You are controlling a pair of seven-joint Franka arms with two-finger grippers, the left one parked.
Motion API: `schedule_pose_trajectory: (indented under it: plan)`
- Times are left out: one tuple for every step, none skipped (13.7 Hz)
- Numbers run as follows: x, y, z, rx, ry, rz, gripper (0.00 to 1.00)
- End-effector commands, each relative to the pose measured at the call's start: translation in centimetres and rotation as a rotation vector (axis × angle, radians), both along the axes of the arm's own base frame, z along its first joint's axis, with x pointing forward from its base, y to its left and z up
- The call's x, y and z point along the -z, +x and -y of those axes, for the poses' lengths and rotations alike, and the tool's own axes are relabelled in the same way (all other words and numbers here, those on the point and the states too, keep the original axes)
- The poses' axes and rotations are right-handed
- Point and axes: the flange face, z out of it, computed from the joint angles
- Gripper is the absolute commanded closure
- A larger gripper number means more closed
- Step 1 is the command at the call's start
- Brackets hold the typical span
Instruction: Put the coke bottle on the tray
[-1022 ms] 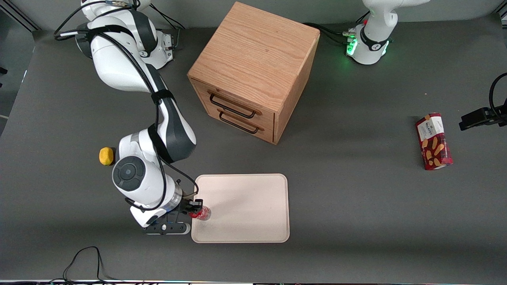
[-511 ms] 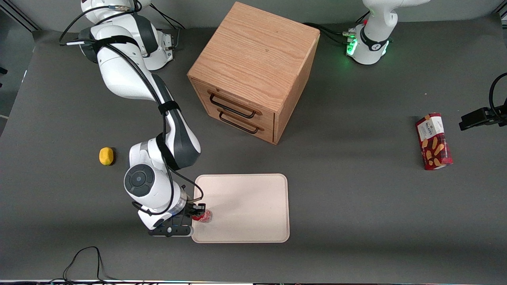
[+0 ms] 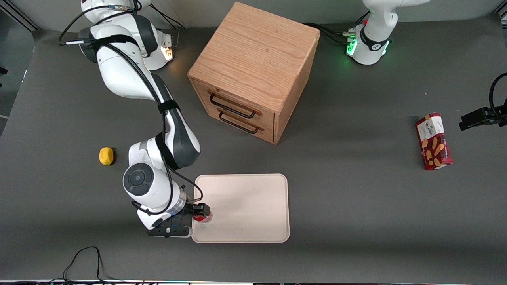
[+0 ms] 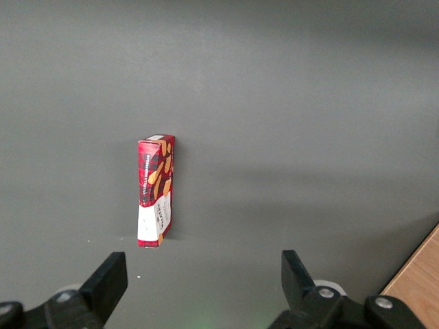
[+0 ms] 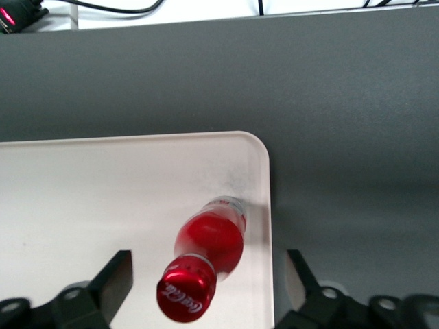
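Release step: small red coke bottle [image 5: 209, 257] stands on the flat cream tray [image 3: 245, 206] near its 8 o'clock corner, gripper [image 5: 206, 288] jaws wide around it, needing only a straight lift.

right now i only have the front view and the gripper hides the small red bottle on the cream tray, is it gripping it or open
Observer: Open. In the right wrist view the gripper has both fingers spread wide, with a gap between each one and the small red coke bottle.
Operator: bottle upright or tipped
Observer: Upright, standing on its clear base with the red cap pointing up at the wrist camera.
Operator: how near the edge is it
Observer: Its base rests on the flat cream rectangular tray, close to the low rim near a rounded corner, but inside it.
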Motion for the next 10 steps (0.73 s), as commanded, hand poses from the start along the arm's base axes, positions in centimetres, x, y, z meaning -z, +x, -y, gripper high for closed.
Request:
schedule_pose_trajectory:
  plan:
    - [-4.4, -1.2, 0.4, 0.032, 0.019, -0.045, 0.00]
    - [-6.7, -2.0, 0.7, 0.045, 0.022, -0.068, 0.00]
    - [-9.1, -3.1, 1.2, 0.072, 0.027, -0.099, 0.00]
    - [-11.9, -4.3, 1.9, 0.080, 0.033, -0.116, 0.00]
    - [-14.7, -5.5, 2.7, 0.084, 0.041, -0.126, 0.00]
    - [-17.6, -7.1, 3.8, 0.089, 0.051, -0.136, 0.00]
    - [-20.5, -8.9, 5.0, 0.092, 0.062, -0.142, 0.00]
    - [-22.8, -10.5, 6.4, 0.095, 0.074, -0.143, 0.00]
    - [-24.8, -12.2, 8.6, 0.105, 0.090, -0.139, 0.00]
    - [-26.3, -13.9, 10.0, 0.113, 0.104, -0.139, 0.00]
